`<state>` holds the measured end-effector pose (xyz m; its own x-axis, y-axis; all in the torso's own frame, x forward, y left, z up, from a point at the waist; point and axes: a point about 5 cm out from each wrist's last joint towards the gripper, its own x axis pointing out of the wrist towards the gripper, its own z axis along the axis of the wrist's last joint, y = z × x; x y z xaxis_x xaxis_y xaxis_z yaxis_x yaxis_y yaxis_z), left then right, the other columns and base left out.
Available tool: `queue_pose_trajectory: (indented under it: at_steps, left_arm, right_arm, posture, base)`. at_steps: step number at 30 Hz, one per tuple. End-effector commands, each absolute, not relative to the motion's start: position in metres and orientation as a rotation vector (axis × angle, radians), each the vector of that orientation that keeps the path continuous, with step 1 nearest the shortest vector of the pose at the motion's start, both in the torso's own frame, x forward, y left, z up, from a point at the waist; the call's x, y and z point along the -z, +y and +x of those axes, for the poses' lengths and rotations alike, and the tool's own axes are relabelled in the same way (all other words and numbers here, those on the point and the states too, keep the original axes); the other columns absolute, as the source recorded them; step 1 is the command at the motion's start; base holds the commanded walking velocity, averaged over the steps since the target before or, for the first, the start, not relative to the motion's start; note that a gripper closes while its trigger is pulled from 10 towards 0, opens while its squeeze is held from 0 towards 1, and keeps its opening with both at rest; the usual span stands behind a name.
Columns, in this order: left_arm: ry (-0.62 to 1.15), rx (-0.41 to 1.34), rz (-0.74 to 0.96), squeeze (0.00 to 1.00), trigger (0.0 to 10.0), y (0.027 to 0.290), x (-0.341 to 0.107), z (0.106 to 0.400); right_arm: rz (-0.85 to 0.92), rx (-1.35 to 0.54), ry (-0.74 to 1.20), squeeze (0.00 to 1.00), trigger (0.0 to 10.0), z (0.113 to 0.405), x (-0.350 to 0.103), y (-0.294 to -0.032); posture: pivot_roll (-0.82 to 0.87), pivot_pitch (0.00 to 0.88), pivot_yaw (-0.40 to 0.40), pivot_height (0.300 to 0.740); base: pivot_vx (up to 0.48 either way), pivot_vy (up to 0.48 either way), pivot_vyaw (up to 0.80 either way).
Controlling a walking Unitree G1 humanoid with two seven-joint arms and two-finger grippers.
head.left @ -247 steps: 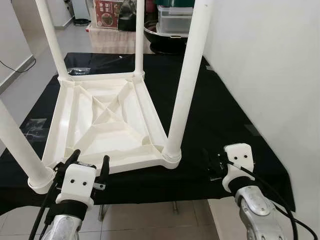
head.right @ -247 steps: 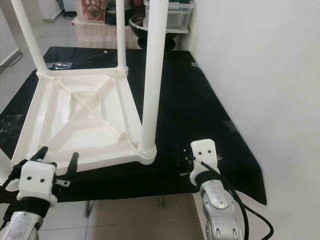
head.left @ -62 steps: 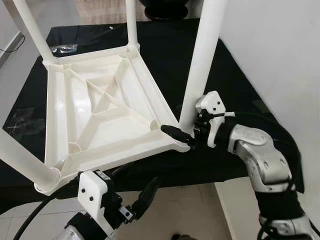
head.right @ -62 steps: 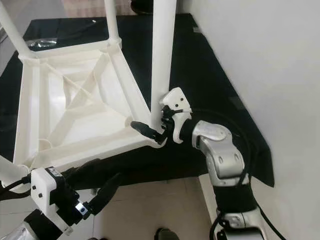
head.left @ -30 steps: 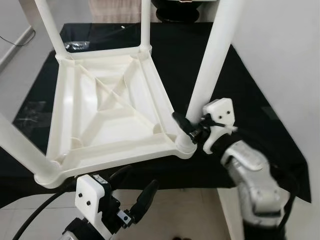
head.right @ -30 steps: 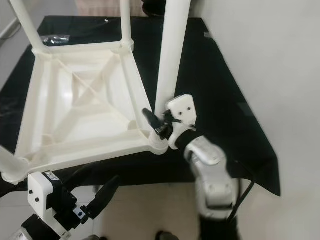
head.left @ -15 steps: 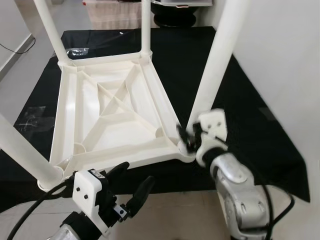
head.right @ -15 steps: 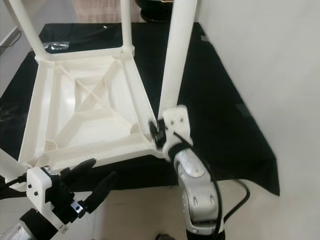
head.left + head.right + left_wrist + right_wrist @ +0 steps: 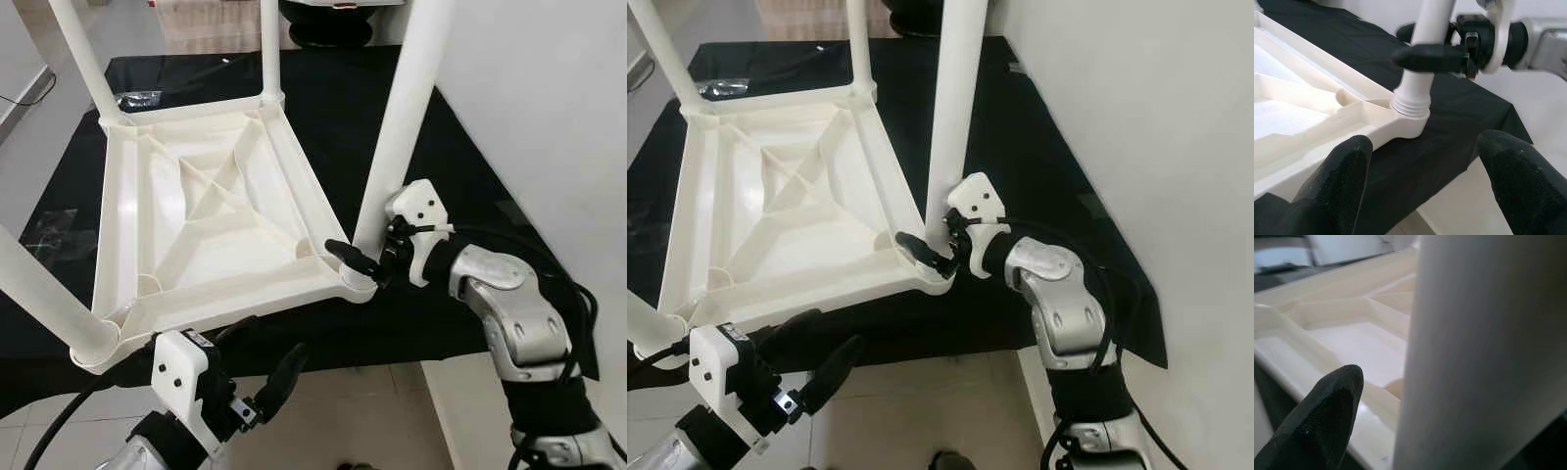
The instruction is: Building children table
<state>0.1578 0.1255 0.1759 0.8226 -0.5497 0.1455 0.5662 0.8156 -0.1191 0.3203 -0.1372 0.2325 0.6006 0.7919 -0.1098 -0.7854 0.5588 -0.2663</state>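
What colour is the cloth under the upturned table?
Black. The cloth shows best in the left eye view, spread beneath the white table.

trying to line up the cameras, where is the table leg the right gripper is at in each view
Left eye: leg right of centre, running up from the near right corner.
Right eye: centre.
Left wrist: top centre.
Right wrist: close, blurred, on the right.
Shared landmark: right gripper at its base.

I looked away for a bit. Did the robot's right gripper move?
Yes. The right gripper came up from the black cloth's near edge to the table leg's base.
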Motion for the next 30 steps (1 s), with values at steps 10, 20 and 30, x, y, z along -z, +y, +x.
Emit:
queue_pose_trajectory:
  at_steps: [10,20,30]
  left_arm:
    - [-0.093,0.584,-0.163,0.0,10.0,0.122,-0.174,0.152]
    - [-0.092,0.586,-0.166,0.0,10.0,0.119,-0.175,0.151]
    - [-0.103,0.58,-0.157,0.0,10.0,0.122,-0.177,0.154]
  right_arm:
    - [-0.183,-1.327,-0.067,0.0,0.0,0.326,-0.25,-0.128]
    - [-0.184,-1.338,-0.027,0.0,0.0,0.315,-0.241,-0.141]
    - [-0.131,-0.515,0.037,0.0,0.0,0.288,-0.197,-0.129]
  posture:
    - [0.02,0.196,-0.063,0.74]
    - [-0.02,0.211,-0.077,0.74]
    - [-0.06,0.241,-0.066,0.74]
  base:
    - [0.0,0.0,0.0]
    - [0.0,0.0,0.0]
    - [0.0,0.0,0.0]
